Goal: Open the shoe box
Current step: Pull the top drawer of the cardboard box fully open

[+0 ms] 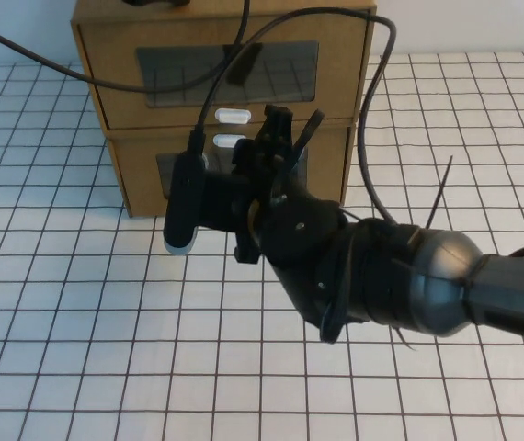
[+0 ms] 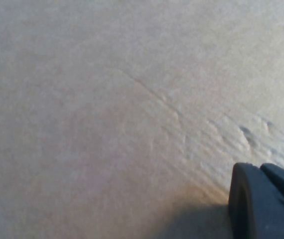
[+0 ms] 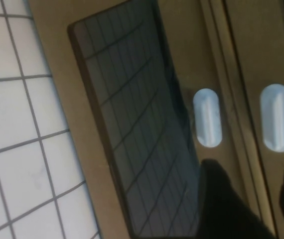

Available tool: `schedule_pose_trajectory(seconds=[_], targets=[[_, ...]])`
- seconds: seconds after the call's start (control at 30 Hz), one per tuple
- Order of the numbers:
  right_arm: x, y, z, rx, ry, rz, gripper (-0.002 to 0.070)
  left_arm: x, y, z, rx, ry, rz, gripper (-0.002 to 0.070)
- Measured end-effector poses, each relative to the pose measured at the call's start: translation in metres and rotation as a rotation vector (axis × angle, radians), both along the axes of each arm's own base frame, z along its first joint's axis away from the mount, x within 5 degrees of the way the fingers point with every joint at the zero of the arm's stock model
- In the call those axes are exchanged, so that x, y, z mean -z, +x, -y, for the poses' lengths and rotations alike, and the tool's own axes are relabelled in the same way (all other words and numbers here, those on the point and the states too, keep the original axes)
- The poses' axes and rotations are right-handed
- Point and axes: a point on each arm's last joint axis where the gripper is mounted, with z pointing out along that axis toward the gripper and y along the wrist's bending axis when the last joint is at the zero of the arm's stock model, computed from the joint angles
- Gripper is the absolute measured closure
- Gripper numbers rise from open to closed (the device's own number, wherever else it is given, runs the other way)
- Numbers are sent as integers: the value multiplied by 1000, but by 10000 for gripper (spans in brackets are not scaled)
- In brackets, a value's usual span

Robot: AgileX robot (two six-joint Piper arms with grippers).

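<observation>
Cardboard dominates the back of the table: two drawer-type boxes are stacked, the upper shoe box (image 1: 345, 37) on the lower shoe box (image 1: 138, 188). Both are closed, and each has a dark window (image 1: 280, 69) and a white oval pull hole (image 1: 233, 116).

The right arm (image 1: 427, 276) reaches across to their fronts. The right gripper (image 1: 291, 127) hangs just beside the two holes, near the seam between the boxes, its fingers apart and holding nothing. Which drawer it aims at I cannot tell. To do this step well, I think one finger should enter the lower pull hole (image 1: 228, 141) squarely. Then it should pull straight toward the robot, slowly, so the stack does not slide.

The left gripper (image 2: 264, 201) is very close to a plain cardboard face, perhaps to steady the stack. Whether it is apart or together I cannot tell.

The table (image 1: 60, 322) is white with a dark grid, and a pale wall (image 1: 23, 28) stands behind. Black cables (image 1: 372, 110) hang before the boxes and could catch.
</observation>
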Motion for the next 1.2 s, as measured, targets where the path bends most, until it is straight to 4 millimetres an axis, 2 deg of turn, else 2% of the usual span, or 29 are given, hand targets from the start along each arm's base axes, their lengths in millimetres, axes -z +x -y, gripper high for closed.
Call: schedule_pose_trajectory(seconds=[0.23, 0.47, 0.77, 1.2], targets=[[12, 15, -10, 36, -18, 24, 415, 0, 0, 0, 0, 0, 0, 677], [1, 33, -8, 73, 19, 54, 415, 0, 0, 0, 0, -1, -3, 677], [-18, 50, -5, 21, 90, 59, 415, 0, 0, 0, -7, -7, -13, 677], [-18, 55, -5, -36, 106, 39, 460, 1, -1, 0, -7, -9, -32, 677]])
